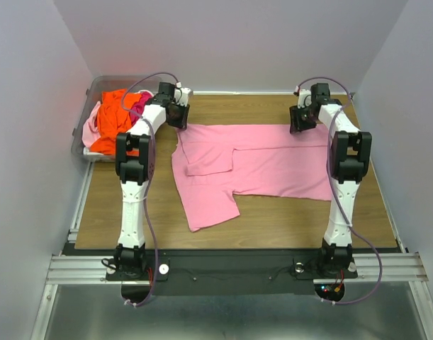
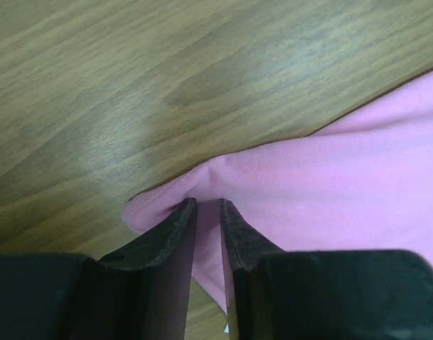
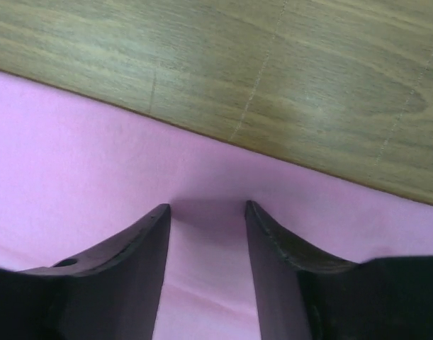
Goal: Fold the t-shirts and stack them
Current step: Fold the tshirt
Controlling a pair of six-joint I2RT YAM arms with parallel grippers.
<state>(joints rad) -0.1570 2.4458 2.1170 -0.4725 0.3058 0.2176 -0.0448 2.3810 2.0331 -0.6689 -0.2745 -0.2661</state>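
the light pink t-shirt (image 1: pixel 273 159) lies spread across the middle of the wooden worktop (image 1: pixel 287 219). its upper left part is already turned in over the body, and one sleeve sticks out toward the near edge. the left arm (image 1: pixel 135 170) reaches to the shirt's far left corner, and its jaws are slightly open around a small bunched fold of pink cloth right at the edge. the right arm (image 1: pixel 347 163) is over the far right edge, its jaws parted and straddling flat cloth without gripping anything. the main risk, as i judge it, is an uneven pull. if the left side lifts or drags while the right side is still released, the shirt would swing round the free end, wrinkle, and undo the flap already laid over. a left pinch there could be shallow, so the corner could slip out under tension. the right jaws might also close on bare wood or on one layer only, since they sit so near the hem. the loose sleeve could trail and fold under the body. counting: two arms; one shirt on the worktop; one clear plastic bin (image 1: pixel 96 88) at the far left corner. the bin holds a heap showing three colours, bright orange (image 1: pixel 113 120), hot pink (image 1: pixel 139 103) and pale pink (image 1: pixel 91 131). that suggests three shirts, though the pile is too tangled to be sure.
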